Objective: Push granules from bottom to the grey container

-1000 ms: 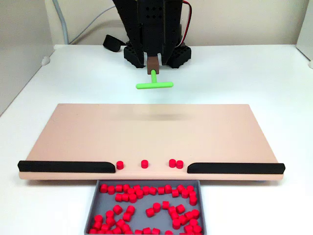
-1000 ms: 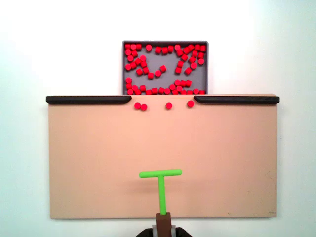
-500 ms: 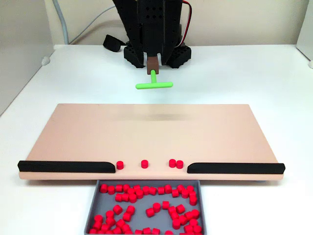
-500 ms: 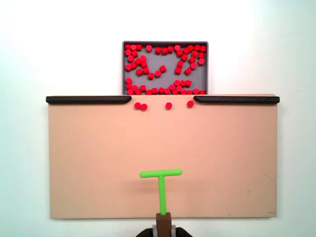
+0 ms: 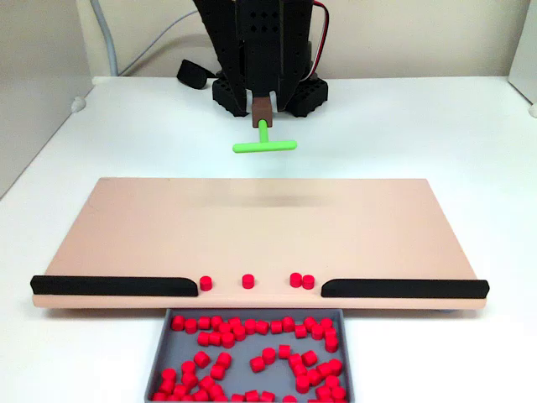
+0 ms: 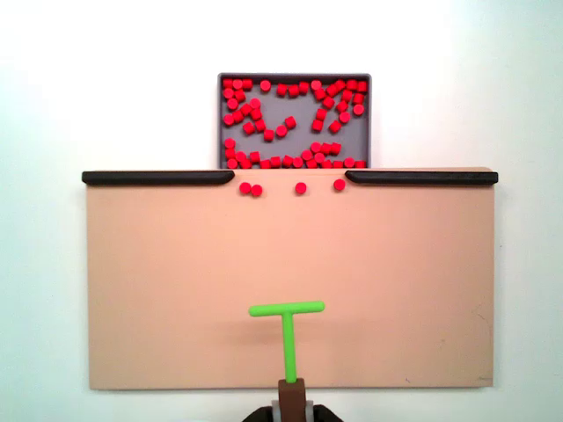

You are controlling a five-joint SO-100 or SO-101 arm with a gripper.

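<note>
Between the black strips [image 6: 149, 178] at the board's [image 6: 176, 281] container edge, four granules [image 6: 301, 187] rest; others fill the grey container [image 6: 361, 123]. Hand [image 6: 290, 391] grasps the green pusher [image 6: 287, 338].

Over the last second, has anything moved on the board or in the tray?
Almost nothing changed. The green pusher may have crept a hair toward the arm, too slight to be sure. The four granules at the board's gap between the black strips lie as before, and the grey container holds the same pile.
</note>
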